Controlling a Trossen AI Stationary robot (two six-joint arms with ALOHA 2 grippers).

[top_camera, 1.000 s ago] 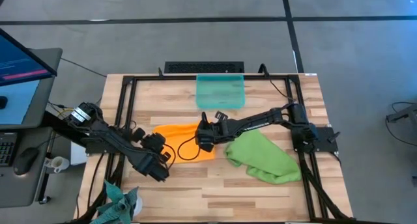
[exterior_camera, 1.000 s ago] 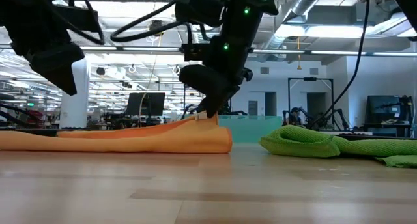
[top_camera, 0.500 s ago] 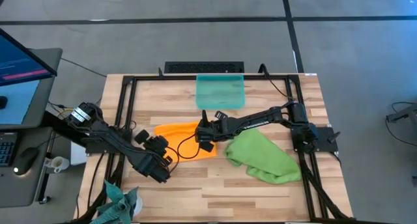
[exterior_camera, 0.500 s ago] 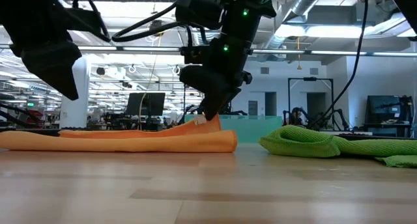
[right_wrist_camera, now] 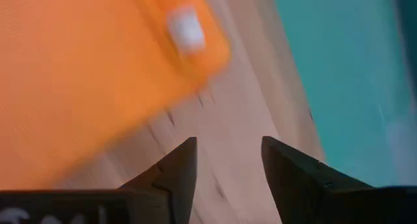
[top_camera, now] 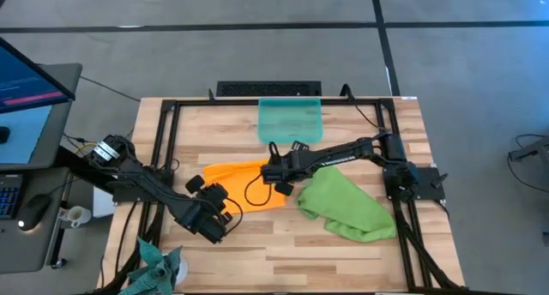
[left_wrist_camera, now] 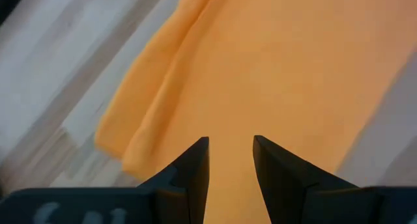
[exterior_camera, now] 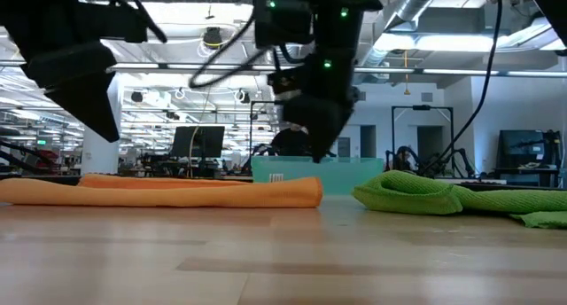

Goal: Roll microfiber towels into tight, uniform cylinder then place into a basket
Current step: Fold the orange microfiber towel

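Note:
The orange towel lies flat on the table's middle, folded over along one side; its corner with a white tag rests on the wood. My right gripper hangs open just above that far right corner, touching nothing. My left gripper hovers open above the towel's near left part, well clear of it in the low view. The lime green towel lies crumpled at the right. The teal basket stands at the far edge, behind the towels.
A potted plant with teal leaves stands at the near left corner. Black frame rails run along the table's sides and far edge. A cable loop from the right arm hangs over the orange towel. A monitor stands off the table's left.
My right gripper has opened, let go of the orange towel's far right corner, and moved a little toward the table's right. That lifted corner has dropped flat on the table. My left gripper has shifted a little toward the table's right and tipped, staying above the towel.

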